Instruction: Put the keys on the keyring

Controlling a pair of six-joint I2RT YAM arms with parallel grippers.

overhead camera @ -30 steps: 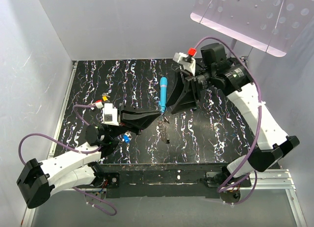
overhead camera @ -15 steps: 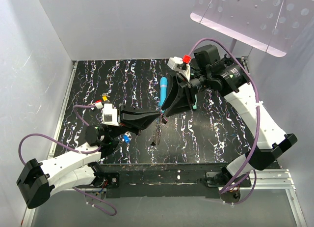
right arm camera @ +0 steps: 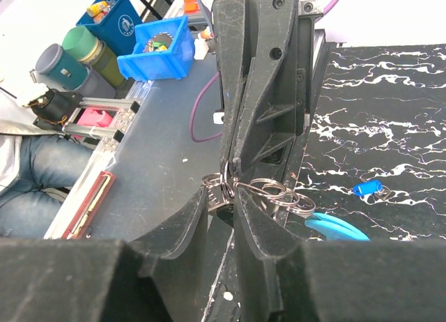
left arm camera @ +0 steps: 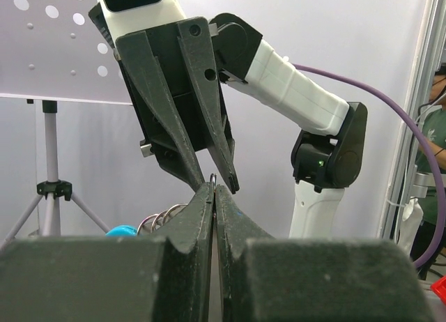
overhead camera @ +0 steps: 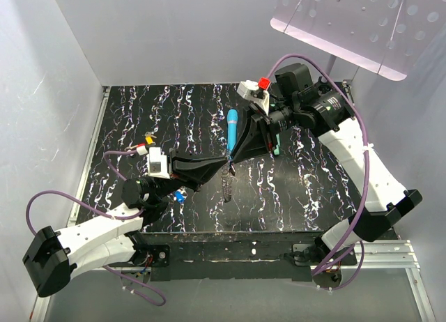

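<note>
The left jaws are pressed flat together at the middle of the surface [overhead camera: 174,106], with a thin wire of the keyring [right arm camera: 268,189] rising from between their tips, so we take them to be gripping it; the right jaws meet them tip to tip and stand narrow about the same cluster of metal rings, with metal in the gap, though we cannot tell whether they truly pinch it; the rest of the keyring dangles well above the surface below the two tips, just beside the near end of a blue wand [overhead camera: 231,130].

We judge the step in hand to be steadying the keyring between both arms, before any key goes on; neither arm carries a key, and a blue key [right arm camera: 365,188] lies loose on the surface, well apart from the rings.

Next, we think, the right jaws must settle firmly on a ring without tugging it from the left; then one arm needs to let go and fetch a key.
</note>
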